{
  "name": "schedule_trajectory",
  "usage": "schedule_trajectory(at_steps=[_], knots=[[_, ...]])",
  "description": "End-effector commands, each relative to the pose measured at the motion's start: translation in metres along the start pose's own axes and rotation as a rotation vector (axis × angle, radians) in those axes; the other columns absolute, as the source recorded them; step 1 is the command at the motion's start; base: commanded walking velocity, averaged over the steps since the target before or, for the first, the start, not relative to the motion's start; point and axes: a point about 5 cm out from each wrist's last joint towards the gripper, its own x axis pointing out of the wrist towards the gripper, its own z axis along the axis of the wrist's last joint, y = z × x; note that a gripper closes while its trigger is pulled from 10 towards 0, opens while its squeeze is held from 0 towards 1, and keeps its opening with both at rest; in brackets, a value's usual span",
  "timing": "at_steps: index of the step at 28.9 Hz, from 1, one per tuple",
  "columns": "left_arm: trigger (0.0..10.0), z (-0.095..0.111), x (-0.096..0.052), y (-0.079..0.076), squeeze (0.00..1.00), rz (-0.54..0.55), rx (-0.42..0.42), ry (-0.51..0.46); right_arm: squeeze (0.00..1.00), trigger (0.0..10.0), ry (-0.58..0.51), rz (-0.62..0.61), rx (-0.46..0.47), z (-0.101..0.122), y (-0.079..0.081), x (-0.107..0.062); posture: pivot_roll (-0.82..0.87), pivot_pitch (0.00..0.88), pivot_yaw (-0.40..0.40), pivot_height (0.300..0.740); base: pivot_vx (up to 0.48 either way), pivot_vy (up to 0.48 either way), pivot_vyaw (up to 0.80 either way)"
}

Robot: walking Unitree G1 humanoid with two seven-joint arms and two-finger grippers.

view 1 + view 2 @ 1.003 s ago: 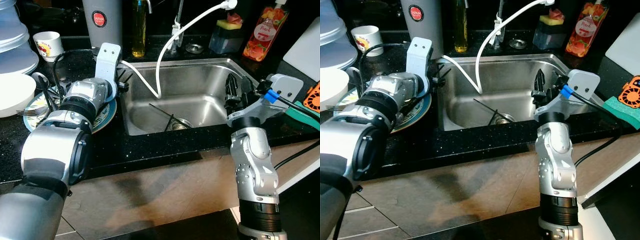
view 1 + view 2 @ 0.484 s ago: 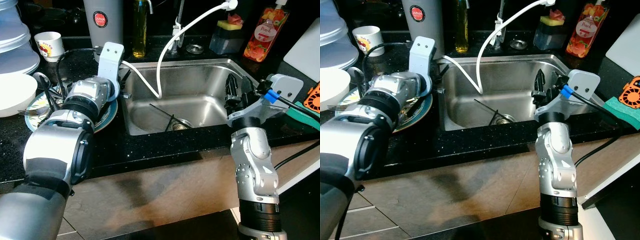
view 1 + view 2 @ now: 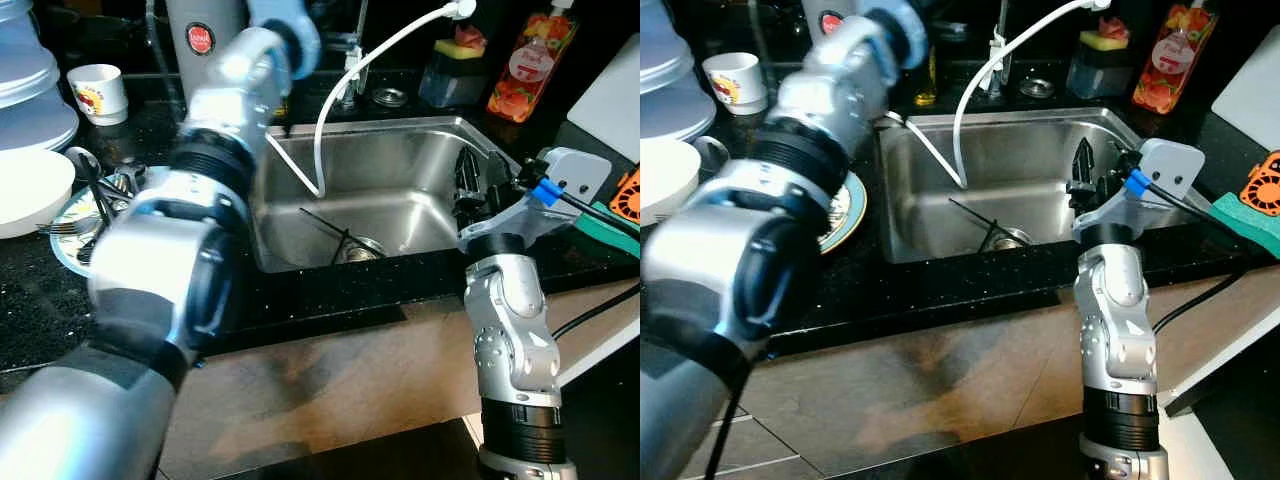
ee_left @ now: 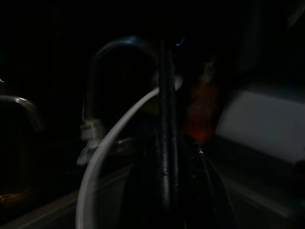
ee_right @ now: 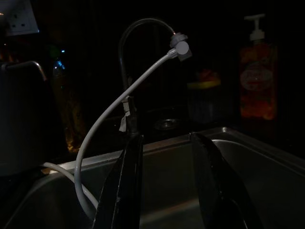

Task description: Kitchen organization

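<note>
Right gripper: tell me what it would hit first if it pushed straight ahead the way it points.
The right gripper is open over the sink rim, aimed across the basin. Probably the white hose hanging from the faucet comes first, then the sink's back wall. Depth is hard to judge here.

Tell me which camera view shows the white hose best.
The left eye view: the white hose runs in full from the tap into the sink. The right eye view shows the same. The right wrist view catches it dimly above and to the left of the open fingers; the left wrist view is dark and blurred.
</note>
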Motion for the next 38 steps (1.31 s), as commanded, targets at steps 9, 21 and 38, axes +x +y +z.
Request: schedule_trajectory(at_steps=[9, 21, 38], knots=[[10.0, -0.044, -0.013, -0.002, 0.08, 0.063, 0.022, 0.007, 0.00, 10.0, -0.012, -0.014, -0.003, 0.005, -0.005, -0.002, 0.02, 0.048, -0.028, 0.740, 0.000, 0.000, 0.00], [10.0, -0.012, -0.064, 0.033, 0.00, -0.141, 0.483, -0.022, 0.00, 10.0, -0.015, 0.022, 0.032, 0.003, 0.004, -0.004, 0.06, 0.060, -0.031, 0.740, 0.000, 0.000, 0.00], [10.0, -0.039, -0.201, 0.088, 0.00, 0.305, 0.420, 0.334, 0.00, 10.0, 0.032, 0.086, 0.082, -0.009, 0.018, -0.006, 0.14, 0.087, -0.042, 0.740, 0.000, 0.000, 0.00]])
